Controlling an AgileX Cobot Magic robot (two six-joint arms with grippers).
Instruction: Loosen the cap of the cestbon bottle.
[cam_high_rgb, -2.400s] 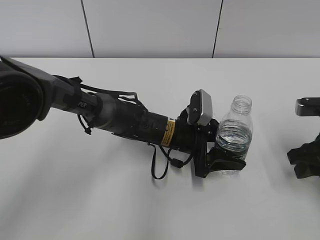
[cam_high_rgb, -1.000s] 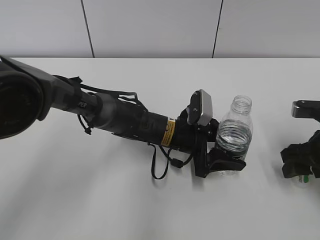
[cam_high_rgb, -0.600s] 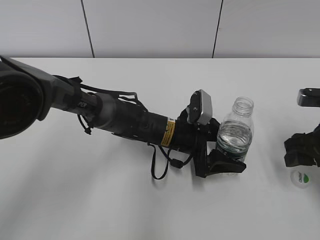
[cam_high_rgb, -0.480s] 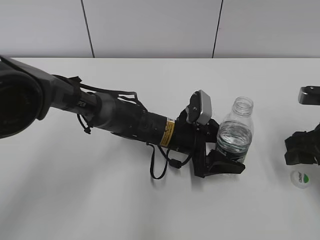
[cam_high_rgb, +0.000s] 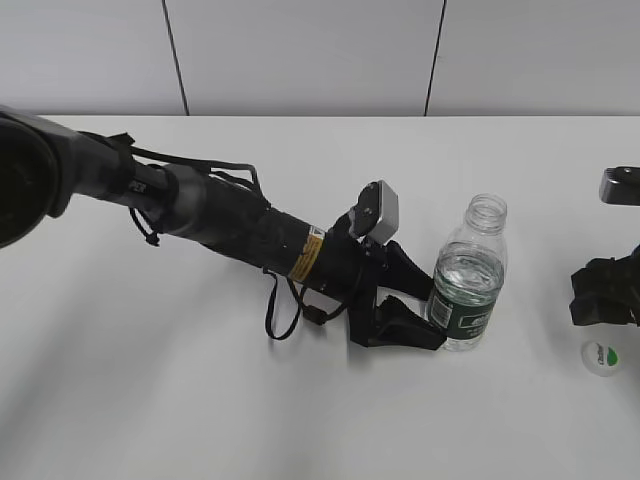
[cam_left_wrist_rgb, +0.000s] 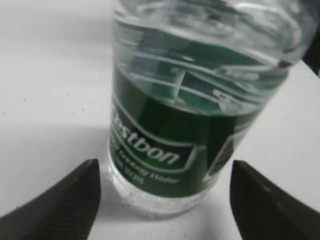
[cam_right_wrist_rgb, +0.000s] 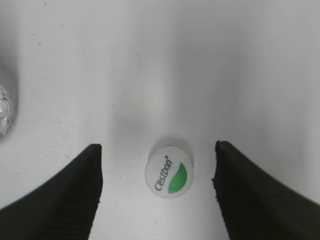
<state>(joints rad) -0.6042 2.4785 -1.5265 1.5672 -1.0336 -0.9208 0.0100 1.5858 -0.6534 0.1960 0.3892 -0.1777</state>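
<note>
A wide white counter (cam_high_rgb: 200, 400) is filling the scene, with a pale panelled wall (cam_high_rgb: 300, 55) running behind it. The left arm (cam_high_rgb: 200, 205), long and black, is reaching in from the left edge and slanting down across the counter toward the middle. A grey camera block (cam_high_rgb: 374, 211) is sitting on its wrist, and a loose black cable (cam_high_rgb: 285, 310) is hanging under it.

The left gripper (cam_high_rgb: 412, 305) is lying low on the counter just left of the cestbon bottle (cam_high_rgb: 466, 280). Its jaws are standing wide apart, one on each side of the bottle's base, and in the left wrist view there is clear counter showing between each jaw and the bottle (cam_left_wrist_rgb: 200, 110), so they are not touching it.

The bottle is standing upright near the centre right of the counter. It is clear plastic with a dark green label band and white lettering, and it is partly filled with water. Its threaded neck is open, with nothing on top.

The right gripper (cam_high_rgb: 605, 295) is hanging at the far right edge, partly out of view. Its jaws are spread wide with nothing between them.

The cap (cam_high_rgb: 602, 356), small, round and white with a green patch, is lying flat on the counter just below the right gripper, well apart from the bottle. In the right wrist view the cap (cam_right_wrist_rgb: 169, 172) is sitting between the two open jaws, touching neither.
</note>
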